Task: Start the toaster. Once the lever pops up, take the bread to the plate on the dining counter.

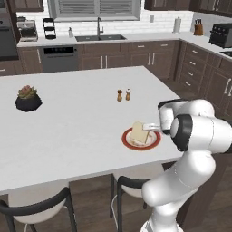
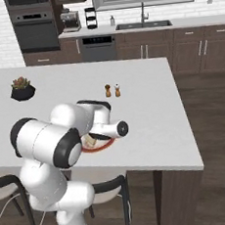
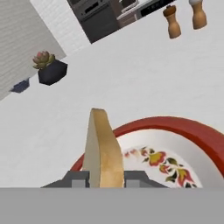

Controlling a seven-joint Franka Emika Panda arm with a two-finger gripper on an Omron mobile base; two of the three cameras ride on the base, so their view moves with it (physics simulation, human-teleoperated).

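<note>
The bread (image 3: pixel 103 148) stands on edge over the plate (image 3: pixel 175 127), a red-rimmed plate with a flower pattern in its white centre. My gripper (image 3: pixel 107 179) is shut on it, a tip against each face. From the left the bread (image 1: pixel 140 132) leans on the plate (image 1: pixel 129 144) near the front edge of the dining counter (image 1: pixel 68 122), with the gripper (image 1: pixel 152 127) reaching in from the right. From the right, my arm hides most of the plate (image 2: pixel 105 144). A dark boxy appliance (image 1: pixel 221 35) sits on the far right worktop; whether it is the toaster I cannot tell.
Two small shakers (image 1: pixel 123 94) stand behind the plate. A potted succulent (image 1: pixel 28 99) sits at the counter's left. Dark chairs (image 1: pixel 36 208) are tucked under the near edge. The counter ends well to the right of the plate (image 2: pixel 198 164).
</note>
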